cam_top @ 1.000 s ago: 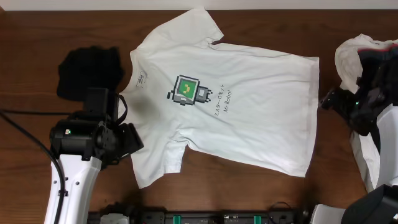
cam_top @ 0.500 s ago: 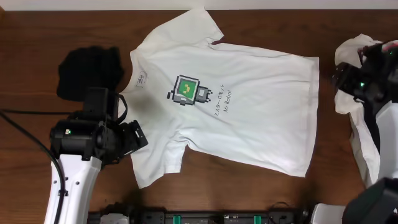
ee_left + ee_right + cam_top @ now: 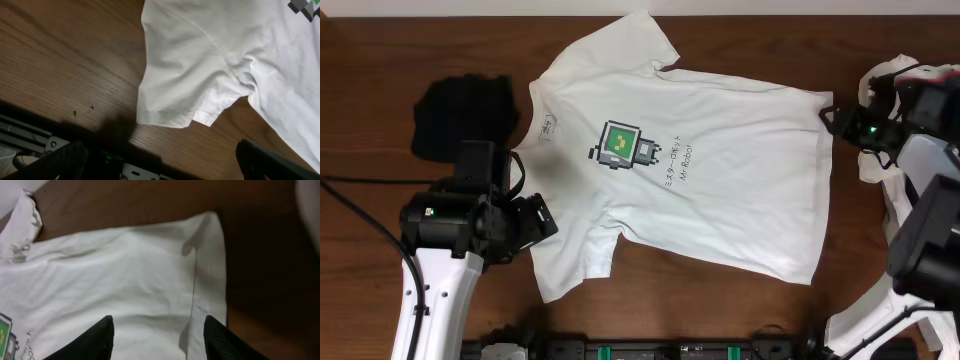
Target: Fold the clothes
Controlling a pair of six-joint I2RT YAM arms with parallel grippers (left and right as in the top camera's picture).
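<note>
Nearest, lower left, my left gripper (image 3: 535,222) stood wide open, empty, beside the sleeve (image 3: 575,265) of the T-shirt (image 3: 720,190). It lay flat mid-frame for folding. Upper right, my right gripper (image 3: 832,118) hovered half-open over its hem (image 3: 820,180), gripping nothing.

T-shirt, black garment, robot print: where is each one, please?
T-shirt (image 3: 740,200), overhead view, plain fabric near its middle.
Black garment (image 3: 465,115), overhead view, its middle.
Robot print (image 3: 617,143), overhead view, green screen.
</note>
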